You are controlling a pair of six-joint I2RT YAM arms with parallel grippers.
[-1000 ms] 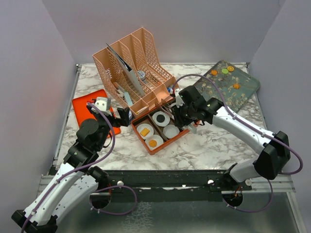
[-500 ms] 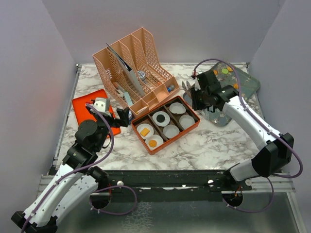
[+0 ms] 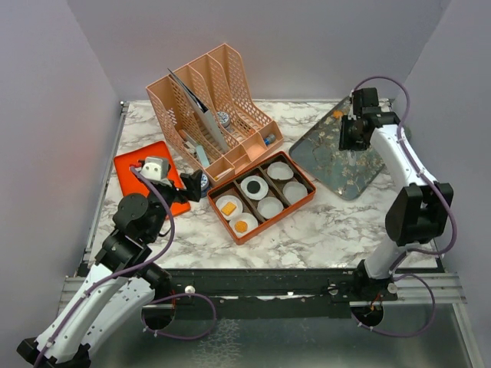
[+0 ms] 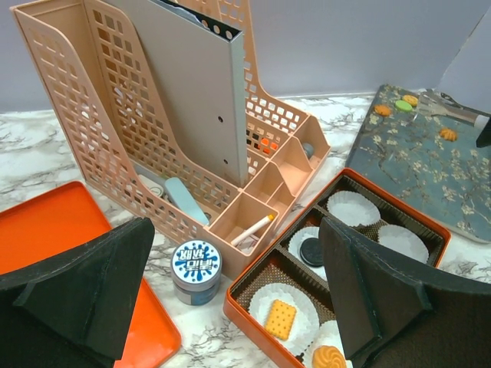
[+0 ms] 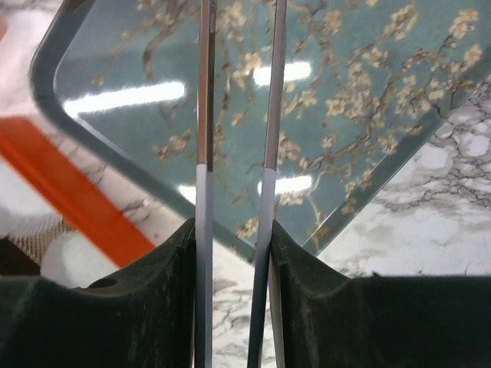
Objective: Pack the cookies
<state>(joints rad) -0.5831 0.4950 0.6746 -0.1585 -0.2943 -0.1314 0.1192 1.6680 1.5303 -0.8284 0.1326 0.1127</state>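
The orange box (image 3: 295,207) holds white paper cups; a black round cookie (image 3: 253,185), a yellow square cookie (image 3: 229,207) and an orange round cookie (image 3: 242,226) lie in three of them. The left wrist view shows the black (image 4: 312,251), square (image 4: 280,318) and orange (image 4: 330,357) ones too. More cookies lie on the dark floral tray (image 3: 337,165): an orange (image 4: 382,110), a green (image 4: 403,105) and two further orange (image 4: 447,134). My right gripper (image 3: 353,136) (image 5: 234,238) is shut on metal tongs (image 5: 205,115), arms apart and empty, over that tray. My left gripper (image 3: 196,184) (image 4: 238,226) is open and empty beside the box.
A peach mesh organiser (image 3: 215,107) with folders stands behind the box. An orange lid (image 3: 134,172) lies at the left. A blue-and-white tin (image 4: 196,264) stands between the lid and the box. The floral tray reaches the table's back right corner.
My right arm has swung with the tongs from over the orange box back and right to the far end of the floral tray. The left arm has barely moved.
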